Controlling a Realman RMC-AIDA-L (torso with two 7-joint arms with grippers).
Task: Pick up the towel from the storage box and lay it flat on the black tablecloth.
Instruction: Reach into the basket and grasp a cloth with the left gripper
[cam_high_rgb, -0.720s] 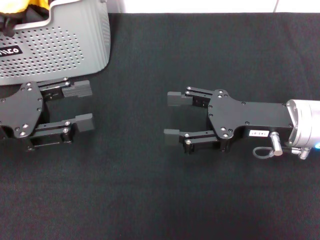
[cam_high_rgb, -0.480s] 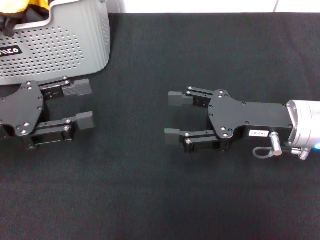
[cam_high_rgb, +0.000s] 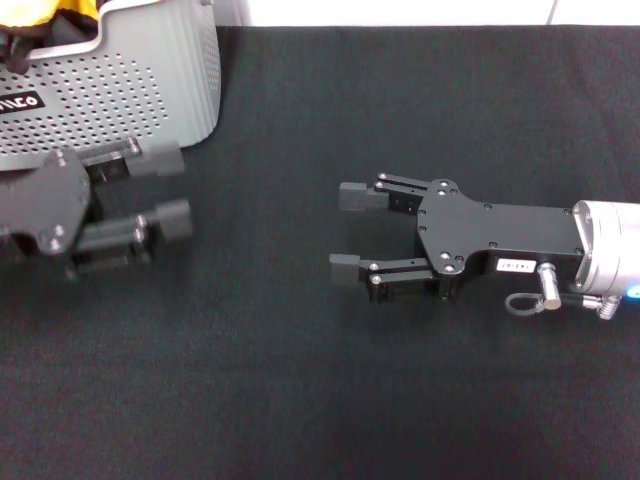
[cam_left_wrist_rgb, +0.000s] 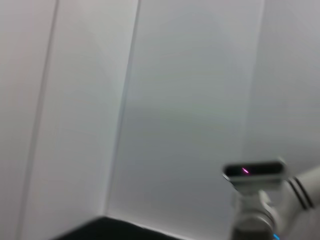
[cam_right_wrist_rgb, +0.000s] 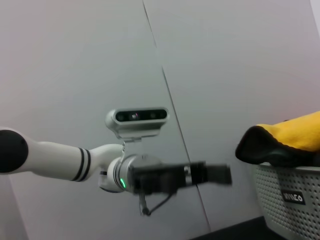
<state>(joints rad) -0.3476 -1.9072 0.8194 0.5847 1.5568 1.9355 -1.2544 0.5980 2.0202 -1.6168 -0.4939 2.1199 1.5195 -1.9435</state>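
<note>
The light grey perforated plastic storage box (cam_high_rgb: 110, 85) stands just beyond the left gripper (cam_high_rgb: 172, 190), whose fingers are spread apart and empty, hovering well above the wide matte black tablecloth (cam_high_rgb: 330, 390) that covers the worktop. The fuzzy towel (cam_high_rgb: 45, 12), orange-yellow side up with dark edging, sits bunched inside the box, heaped above its rim; in the right wrist view it bulges over the box's top edge (cam_right_wrist_rgb: 285, 145). The right gripper (cam_high_rgb: 345, 230) hangs open and empty, well apart from the box, over the middle of the cloth.

The step in hand seems to be the reach for the towel. To do it well, the left gripper should rise clear of the box's rounded rim, come down on the highest fold, and pinch only the towel; what else lies under it is probably dark fabric, hard to tell here.
</note>
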